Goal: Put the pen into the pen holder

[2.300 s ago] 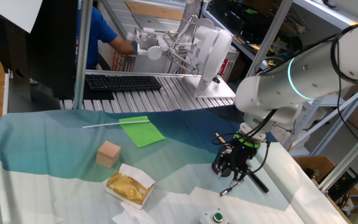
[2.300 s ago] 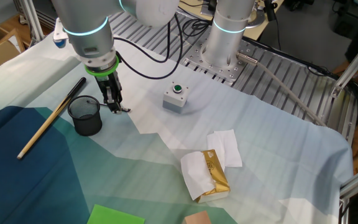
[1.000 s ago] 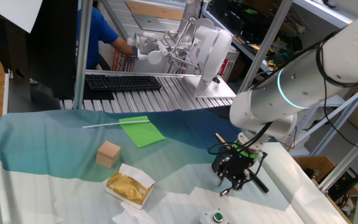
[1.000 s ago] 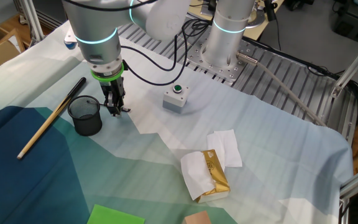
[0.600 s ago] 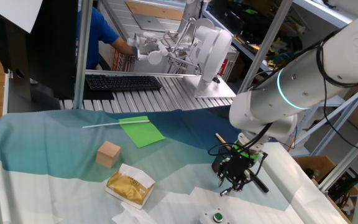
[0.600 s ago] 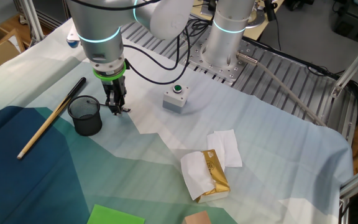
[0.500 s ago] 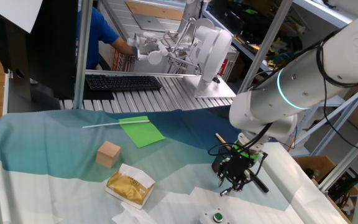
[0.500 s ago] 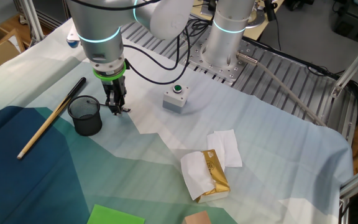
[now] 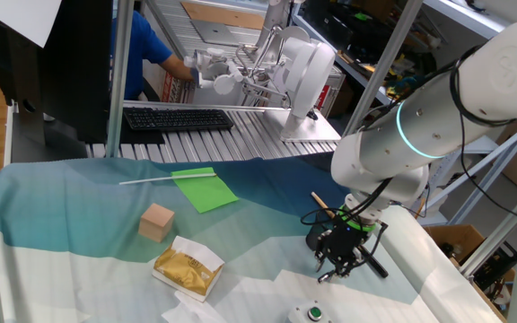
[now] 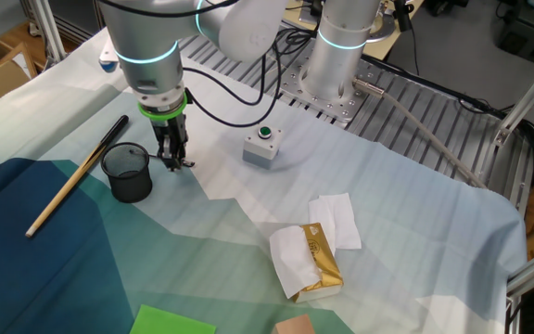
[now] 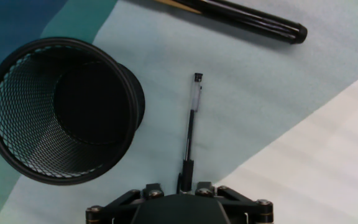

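The pen (image 11: pixel 190 124) lies flat on the pale cloth, slim and black with a clear middle. It shows as a small dark tip (image 10: pixel 186 164) beside the hand. The pen holder (image 11: pixel 61 112) is a black mesh cup standing upright just left of the pen, also seen as a small cup (image 10: pixel 126 173). My gripper (image 11: pixel 180 183) is lowered over the pen's near end, its jaws a little apart on either side of the pen. In one fixed view the gripper (image 9: pixel 339 260) hides part of the holder (image 9: pixel 317 237).
A long brown-and-black stick (image 10: pixel 72 181) lies just beyond the holder and pen. A grey box with a green button (image 10: pixel 261 148) sits to the right. Tissues and a yellow packet (image 10: pixel 318 255), a wooden cube (image 9: pixel 157 222), a green sheet (image 9: pixel 203 189) and a white rod (image 9: pixel 151 179) lie farther off.
The arm has shifted slightly and settled lower over the pen's end. Pen and holder have not moved.
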`<state>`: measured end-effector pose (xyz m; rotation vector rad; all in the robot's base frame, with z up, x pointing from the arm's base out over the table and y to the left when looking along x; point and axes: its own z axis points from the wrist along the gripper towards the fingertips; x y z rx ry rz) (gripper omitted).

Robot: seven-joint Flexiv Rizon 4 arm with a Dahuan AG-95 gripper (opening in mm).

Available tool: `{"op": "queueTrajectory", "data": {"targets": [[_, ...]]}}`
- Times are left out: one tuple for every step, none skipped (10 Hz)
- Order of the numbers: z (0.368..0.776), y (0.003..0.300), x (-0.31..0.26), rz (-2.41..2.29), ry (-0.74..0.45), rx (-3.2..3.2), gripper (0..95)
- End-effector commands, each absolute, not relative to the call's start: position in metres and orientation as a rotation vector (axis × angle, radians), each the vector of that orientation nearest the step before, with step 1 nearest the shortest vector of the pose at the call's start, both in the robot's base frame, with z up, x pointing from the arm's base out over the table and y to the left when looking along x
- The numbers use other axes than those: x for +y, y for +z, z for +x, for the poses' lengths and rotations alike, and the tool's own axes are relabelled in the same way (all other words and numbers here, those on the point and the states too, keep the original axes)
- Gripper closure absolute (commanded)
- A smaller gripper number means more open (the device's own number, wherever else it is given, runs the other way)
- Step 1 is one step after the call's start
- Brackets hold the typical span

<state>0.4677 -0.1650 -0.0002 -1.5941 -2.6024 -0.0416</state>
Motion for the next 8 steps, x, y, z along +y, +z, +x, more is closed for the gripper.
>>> {"op": "queueTrajectory", "data": {"targets": [[0.4672,-0.0005,-0.1636,-1.582,-0.049,-2.614,76.0],[0.4671,-0.0011,-0.1638,-1.579,-0.052,-2.621,76.0],[0.467,-0.0013,-0.1639,-1.573,-0.057,-2.627,95.0],[0.4669,-0.0011,-0.1638,-1.571,-0.062,-2.632,95.0],[0.4669,-0.0012,-0.1638,-1.567,-0.064,-2.637,95.0],[0.4669,-0.0012,-0.1638,-1.568,-0.07,-2.638,95.0],[0.4669,-0.0012,-0.1638,-1.568,-0.072,-2.638,95.0],[0.4668,-0.0012,-0.1638,-1.567,-0.076,-2.637,95.0]]}}
